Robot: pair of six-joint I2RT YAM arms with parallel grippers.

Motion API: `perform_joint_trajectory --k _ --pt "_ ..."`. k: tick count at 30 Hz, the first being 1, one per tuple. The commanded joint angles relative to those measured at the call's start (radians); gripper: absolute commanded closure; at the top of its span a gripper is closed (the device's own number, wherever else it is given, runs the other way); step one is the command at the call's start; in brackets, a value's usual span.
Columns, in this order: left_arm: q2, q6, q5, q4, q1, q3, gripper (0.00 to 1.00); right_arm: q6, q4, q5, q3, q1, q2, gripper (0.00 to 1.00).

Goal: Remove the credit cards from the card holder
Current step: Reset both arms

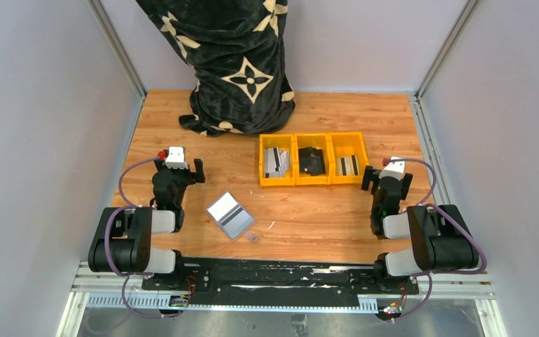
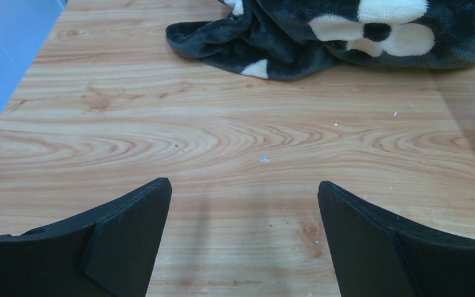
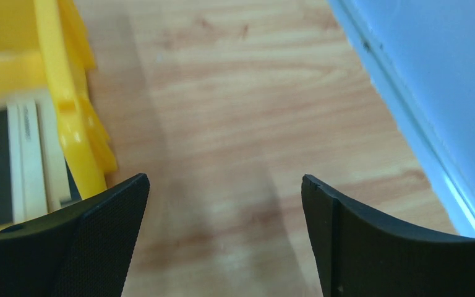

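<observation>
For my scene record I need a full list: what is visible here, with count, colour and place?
card holder: one, apparently open, greyish faces up, on table near left arm.
bin: one, yellow, three compartments, table centre-right.
cards: several, pale with dark stripes, in bin's left and right compartments.
black item: one, bin's middle compartment.
blanket: one, black with cream flowers, far edge.
table: one, wood.
left gripper: one, black, open, empty.
right gripper: one, black, open, beside bin's right end.
</observation>
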Motion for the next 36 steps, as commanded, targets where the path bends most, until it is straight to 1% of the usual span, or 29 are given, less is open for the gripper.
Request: perform_joint_trajectory --k 1,2,5,20,21,22,36 --pt "-0.005 0.015 -0.024 0.016 -0.004 -0.002 0.00 -0.049 0.063 0.008 0.063 0.005 0.031 0.04" --pt "-0.005 0.014 -0.024 0.015 -0.004 -0.001 0.00 -0.050 0.053 0.006 0.067 0.005 0.024 0.04" --pt "-0.005 0.014 -0.024 0.017 -0.004 -0.002 0.00 -0.032 -0.073 0.001 0.095 0.006 -0.018 0.03" --pt "-0.001 0.030 -0.027 0.002 -0.004 0.007 0.00 -0.044 -0.045 -0.009 0.091 0.008 -0.007 0.03" --pt "-0.002 0.031 -0.026 0.000 -0.029 0.009 0.00 -0.044 -0.046 -0.010 0.091 0.007 -0.007 0.03" --pt "-0.003 0.031 -0.026 0.000 -0.032 0.008 0.00 -0.044 -0.046 -0.010 0.091 0.007 -0.007 0.03" --pt "-0.004 0.027 -0.027 0.005 -0.033 0.005 0.00 -0.044 -0.046 -0.010 0.091 0.007 -0.007 0.02"
